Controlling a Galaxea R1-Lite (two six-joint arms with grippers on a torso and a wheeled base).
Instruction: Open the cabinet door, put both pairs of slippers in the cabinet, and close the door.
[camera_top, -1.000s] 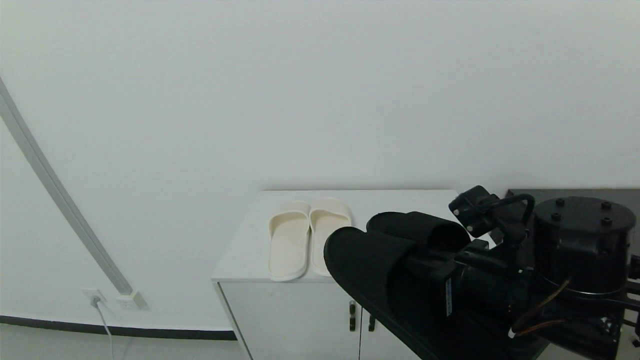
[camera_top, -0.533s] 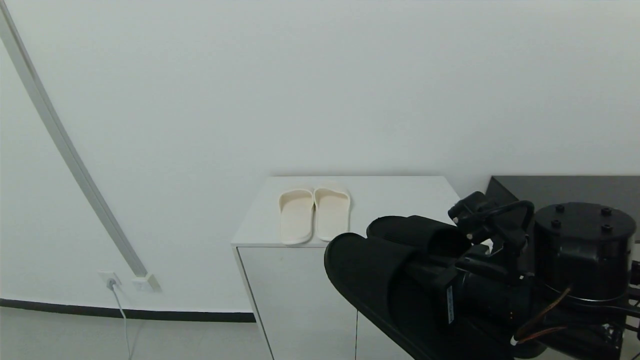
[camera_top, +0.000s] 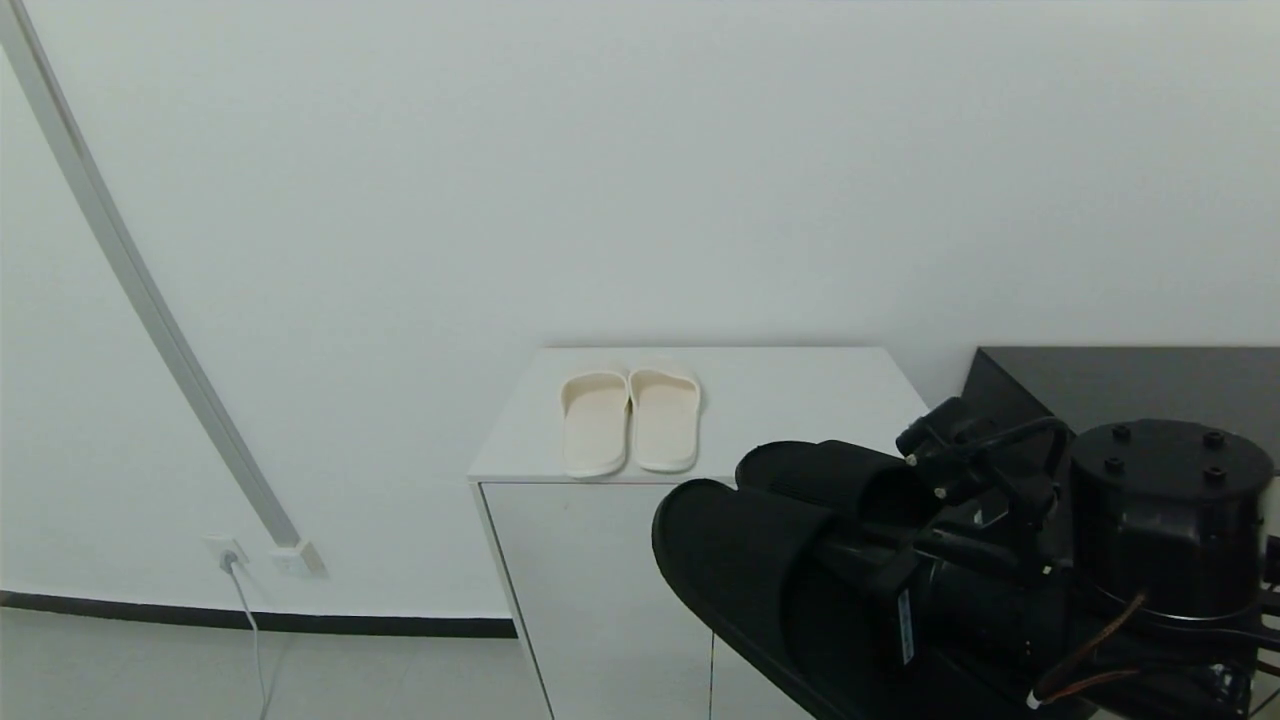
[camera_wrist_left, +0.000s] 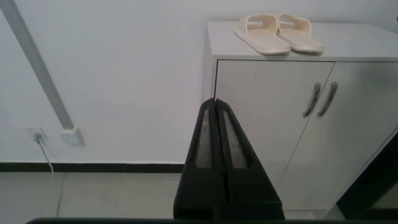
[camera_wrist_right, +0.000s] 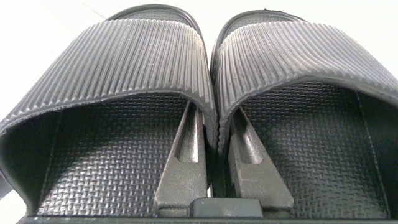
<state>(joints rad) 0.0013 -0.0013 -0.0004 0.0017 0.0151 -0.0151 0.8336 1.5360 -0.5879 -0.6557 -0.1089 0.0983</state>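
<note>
My right gripper (camera_wrist_right: 215, 124) clamps the black slippers (camera_top: 745, 545) by their adjoining walls. My left gripper (camera_wrist_left: 216, 112) is pressed together, empty. Cream slippers (camera_top: 630, 420) lie atop the shut cabinet (camera_top: 600, 580).

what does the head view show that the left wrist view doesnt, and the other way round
Head view adds: the black slippers carried on the right arm, and a dark surface beside the cabinet.
Left wrist view adds: the two door handles and the left gripper, jaws shut together.
Both: the cream slippers side by side on the cabinet top, the doors closed, the wall socket and the slanted rail.
</note>
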